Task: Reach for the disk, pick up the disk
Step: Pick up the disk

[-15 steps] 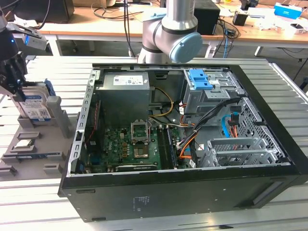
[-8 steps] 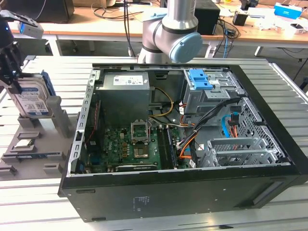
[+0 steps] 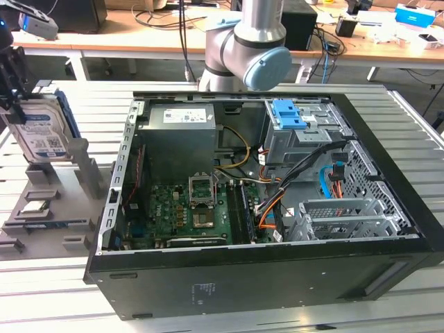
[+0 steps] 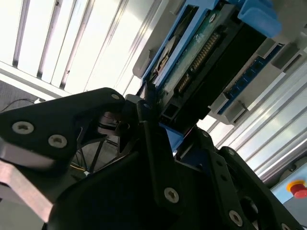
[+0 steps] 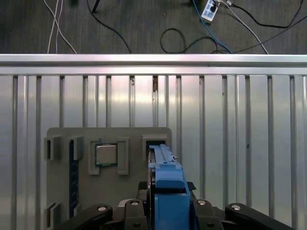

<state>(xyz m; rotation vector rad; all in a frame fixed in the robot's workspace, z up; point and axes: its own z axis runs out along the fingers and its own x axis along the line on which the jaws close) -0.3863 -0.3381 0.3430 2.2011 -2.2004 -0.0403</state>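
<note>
Hand (image 5: 169, 211) clamped on the disk (image 3: 38, 128) by its blue-framed edges, which holds it upright for a straight pull from the grey holder (image 3: 83, 170) on the table (image 3: 41, 305). I judge it already lifted; slot obscured.

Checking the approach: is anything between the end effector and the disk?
Nothing visible. The end effector sits right at the top edge of the disk, which hangs upright, lifted from the grey holder.

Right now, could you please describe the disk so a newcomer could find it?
Look to the exterior view's left of the open computer case, at the grey holder. The disk hangs upright from the gripper just above it, silver with a blue-and-white label and blue edging, unlike the small square chip lying flat.
</note>
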